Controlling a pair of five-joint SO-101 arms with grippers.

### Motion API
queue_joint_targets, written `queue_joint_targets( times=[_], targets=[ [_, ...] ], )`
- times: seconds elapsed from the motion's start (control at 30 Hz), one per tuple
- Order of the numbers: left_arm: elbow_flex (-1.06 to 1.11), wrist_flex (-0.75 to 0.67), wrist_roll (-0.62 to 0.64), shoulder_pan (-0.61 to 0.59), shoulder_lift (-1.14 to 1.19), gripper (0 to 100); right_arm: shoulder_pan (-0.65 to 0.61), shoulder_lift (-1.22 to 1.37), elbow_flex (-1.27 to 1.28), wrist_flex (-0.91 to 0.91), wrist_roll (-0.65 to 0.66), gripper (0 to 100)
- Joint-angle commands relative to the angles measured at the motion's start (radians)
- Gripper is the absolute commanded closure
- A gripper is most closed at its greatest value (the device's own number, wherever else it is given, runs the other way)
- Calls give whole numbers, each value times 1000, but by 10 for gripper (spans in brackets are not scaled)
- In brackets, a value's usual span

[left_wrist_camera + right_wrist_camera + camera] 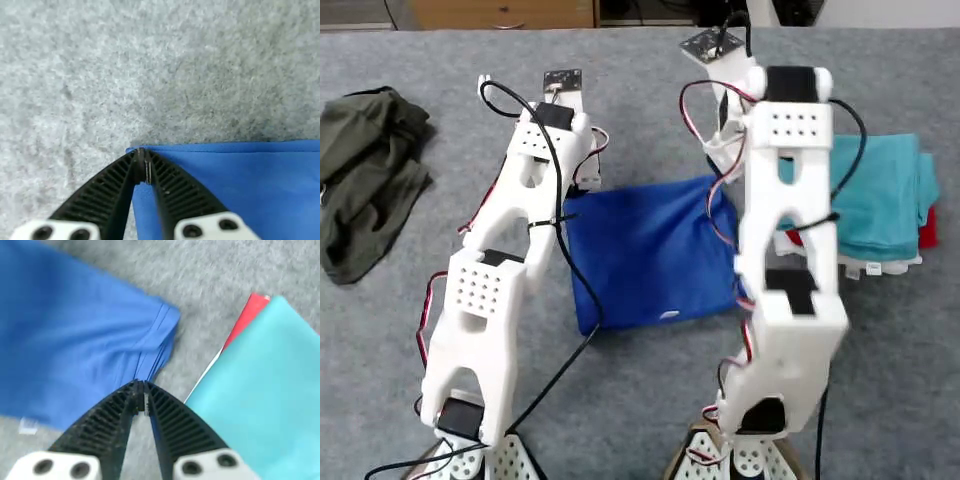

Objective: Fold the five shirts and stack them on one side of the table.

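**A:** High view first: where is the blue shirt (650,255)?

**B:** It lies flat on the grey table (650,100) between the two arms, folded to a rough rectangle. A teal shirt (880,195) tops the folded pile just to its right, with a red shirt (928,228) showing underneath. An olive shirt (370,170) lies crumpled, well apart on the left.

**A:** And the grippers?

**B:** Only the left is closed on a far corner of the blue cloth. In its wrist view, the left gripper (141,155) has its jaws together right at the corner. The right gripper (140,387) is shut on nothing above the cloth, and the other corner lies free beyond its tips, with pleats in it.

**A:** How will the cloth behave?

**B:** I'd judge it light, soft and limp. It has no stiffness, so anything not held will sag and drag on the felt. Those pleats suggest it bunches easily under a pinch.

**A:** So corners are the right hold?

**B:** I think so. With both corners of one edge held, the edge stays straight. The layers could slide apart, so the pinch should catch every layer, and the two ends should travel evenly or the fold will skew.
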Motion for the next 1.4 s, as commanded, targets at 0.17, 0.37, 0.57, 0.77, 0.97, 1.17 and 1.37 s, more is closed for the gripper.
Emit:
queue_joint_targets(
  times=[0.17,0.37,0.57,0.77,0.97,1.17,1.37],
  targets=[
    [158,-95,2,-9,-77,982,-76,-492,883,-351,8,996],
    [276,-187,-5,-15,-79,982,-15,-516,1179,-555,9,996],
    [264,-195,-2,-15,-79,982,102,-400,1248,-617,46,996],
    [250,-198,2,-17,-74,982,124,-392,1257,-624,78,996],
    [241,-195,-5,-17,-70,982,163,-423,1135,-537,78,996],
    [242,-149,-3,-5,-117,982,171,-691,984,-319,75,996],
    [192,3,-3,14,-305,982,173,-863,1036,-241,71,996]
  ],
)
